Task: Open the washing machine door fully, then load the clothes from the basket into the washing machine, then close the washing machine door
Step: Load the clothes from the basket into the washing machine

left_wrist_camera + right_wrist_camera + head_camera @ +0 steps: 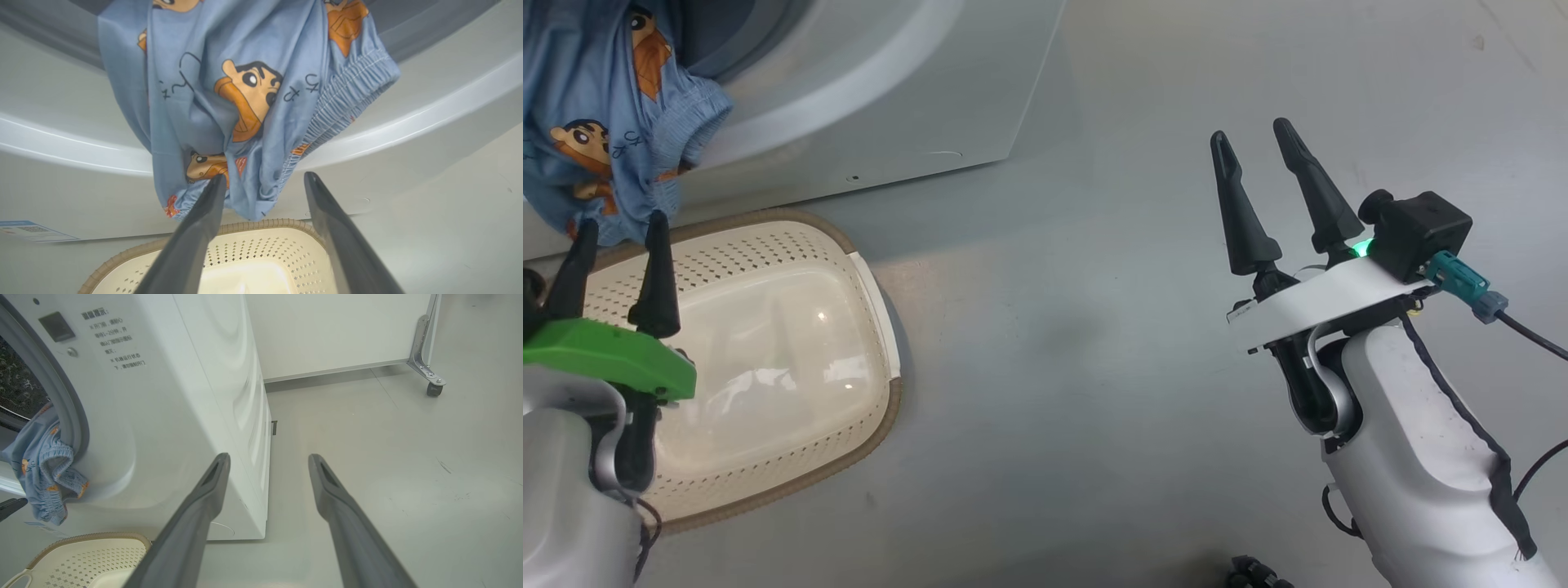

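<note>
Light blue clothes (605, 122) printed with cartoon figures hang out of the washing machine (866, 90) opening, draped over its lower rim. The same clothes (245, 102) fill the top of the left wrist view. My left gripper (621, 222) stands open just below the hanging hem, fingertips (218, 183) close to the fabric, holding nothing. Under it sits the cream basket (768, 343) with a brown rim, and its visible inside is bare. My right gripper (1251, 132) is open over the floor to the right of the machine (184, 396). The washing machine door is out of view.
Grey floor (1094, 327) spreads right of the basket. A white panel on a metal leg with a caster (433, 386) stands behind the machine's right side. A cable (1527, 335) trails from my right wrist. A small dark object (1254, 572) lies by the bottom edge.
</note>
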{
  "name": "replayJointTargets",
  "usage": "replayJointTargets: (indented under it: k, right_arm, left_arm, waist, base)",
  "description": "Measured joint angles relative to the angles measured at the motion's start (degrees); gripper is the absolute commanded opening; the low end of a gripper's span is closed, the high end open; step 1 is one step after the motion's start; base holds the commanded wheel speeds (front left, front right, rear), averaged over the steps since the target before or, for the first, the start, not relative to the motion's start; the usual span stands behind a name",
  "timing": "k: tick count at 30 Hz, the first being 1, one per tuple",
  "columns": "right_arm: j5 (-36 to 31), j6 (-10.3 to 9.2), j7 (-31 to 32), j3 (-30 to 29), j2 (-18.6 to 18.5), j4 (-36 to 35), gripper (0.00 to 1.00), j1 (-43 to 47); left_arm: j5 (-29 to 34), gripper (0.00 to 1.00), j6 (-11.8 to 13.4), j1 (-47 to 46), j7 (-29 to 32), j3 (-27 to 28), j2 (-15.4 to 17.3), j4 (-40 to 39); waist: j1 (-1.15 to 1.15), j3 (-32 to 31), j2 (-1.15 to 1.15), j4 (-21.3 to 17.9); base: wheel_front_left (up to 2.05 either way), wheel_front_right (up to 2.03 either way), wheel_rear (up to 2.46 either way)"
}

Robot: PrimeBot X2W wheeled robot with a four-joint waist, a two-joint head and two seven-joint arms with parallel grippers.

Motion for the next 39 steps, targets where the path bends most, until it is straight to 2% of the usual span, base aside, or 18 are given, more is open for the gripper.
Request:
replayJointTargets:
  k: [15,29,39]
  right_arm:
    - [0.01,0.0,0.0,0.54,0.47,-0.01,1.0,-0.85]
    - [0.01,0.0,0.0,0.8,0.89,-0.01,1.0,-0.92]
    - [0.03,0.0,0.0,0.43,1.13,-0.12,1.0,-1.04]
  left_arm:
    - [-2.78,1.0,-0.24,-10.19,5.75,-0.46,-0.04,13.18]
    - [-4.82,1.0,-0.25,-18.29,5.71,2.52,0.63,20.05]
    - [-4.91,1.0,-0.51,-19.57,3.08,3.46,1.09,23.34]
  waist:
    - [0.0,1.29,0.0,-1.95]
    - [0.0,2.25,0.0,-3.21]
    - [0.0,2.83,0.0,-3.59]
  base:
    - [0.0,0.0,0.0]
    - [0.0,0.0,0.0]
    - [0.0,0.0,0.0]
